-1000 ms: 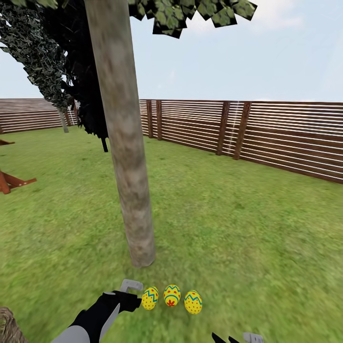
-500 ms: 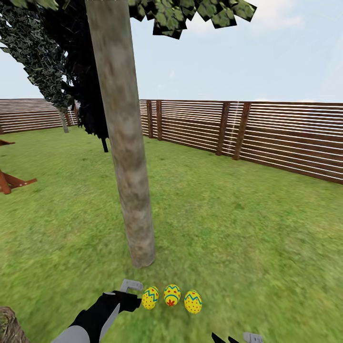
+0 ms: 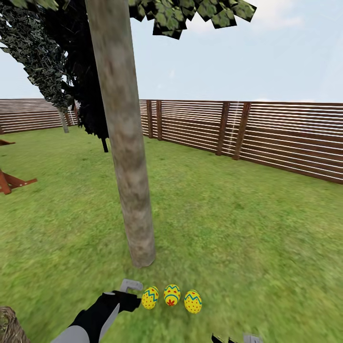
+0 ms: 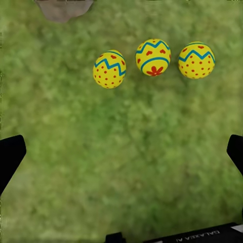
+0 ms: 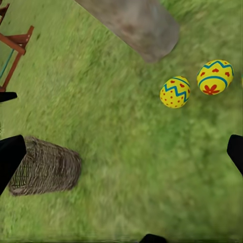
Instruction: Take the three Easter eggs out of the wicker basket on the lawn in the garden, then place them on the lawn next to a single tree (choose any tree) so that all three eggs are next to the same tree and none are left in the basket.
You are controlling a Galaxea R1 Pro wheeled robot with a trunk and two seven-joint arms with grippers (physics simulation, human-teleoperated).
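3 Easter eggs (image 3: 171, 297) beside tree (image 3: 126, 157), on lawn (image 3: 238, 228)

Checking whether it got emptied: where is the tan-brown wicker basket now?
In the head view the tan-brown wicker basket sits at the lower left corner, on the lawn left of the left gripper, apart from the eggs.

Brown slatted fence (image 3: 267, 131) along the far edge, dark-leaved tree (image 3: 88, 102) beyond — red-brown wooden frame (image 3: 9, 181) at left, pale sky (image 3: 228, 62)
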